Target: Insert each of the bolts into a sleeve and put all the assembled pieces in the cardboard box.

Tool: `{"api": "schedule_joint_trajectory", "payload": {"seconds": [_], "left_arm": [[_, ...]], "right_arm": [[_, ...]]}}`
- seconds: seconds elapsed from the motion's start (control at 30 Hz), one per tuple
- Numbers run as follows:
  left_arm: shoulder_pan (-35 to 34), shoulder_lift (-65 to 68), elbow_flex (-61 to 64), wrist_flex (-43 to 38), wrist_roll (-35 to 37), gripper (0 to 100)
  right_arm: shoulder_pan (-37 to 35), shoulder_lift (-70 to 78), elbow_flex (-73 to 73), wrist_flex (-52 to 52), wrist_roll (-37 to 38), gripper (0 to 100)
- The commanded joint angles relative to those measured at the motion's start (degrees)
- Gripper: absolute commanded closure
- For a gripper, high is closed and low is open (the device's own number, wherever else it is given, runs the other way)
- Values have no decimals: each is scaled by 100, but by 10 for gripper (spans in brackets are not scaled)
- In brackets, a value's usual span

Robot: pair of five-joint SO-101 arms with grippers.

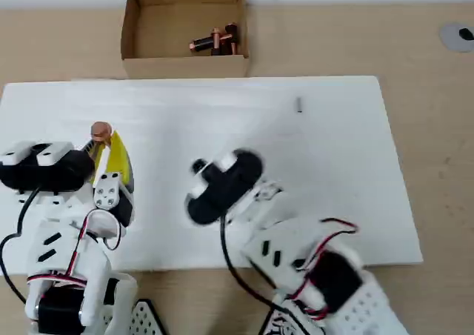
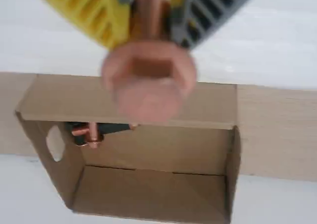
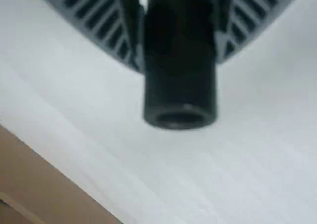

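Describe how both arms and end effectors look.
The left arm and right arm have white shells, black motors and red and black cables. The left end effector has one yellow ribbed finger and one dark grey; the right end effector's fingers are both dark grey.

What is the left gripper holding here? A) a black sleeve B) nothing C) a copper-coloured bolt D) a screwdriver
C: the left gripper is shut on a copper-coloured bolt, its head facing the wrist camera; the black sleeve is in the right gripper.
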Motion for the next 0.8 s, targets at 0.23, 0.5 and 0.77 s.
{"api": "schedule_joint_trajectory", "payload": {"seconds": [0.23, 0.5, 0.77], "left_arm": [[79, -40, -308, -167, 765, 996], [800, -48, -352, -141, 897, 996], [1037, -57, -404, -132, 1029, 996]], "right_arm": [[-514, -330, 1051, -1143, -853, 988], [-426, -655, 1930, -2242, -668, 988], [-470, -2193, 3116, -3042, -325, 988]]}}
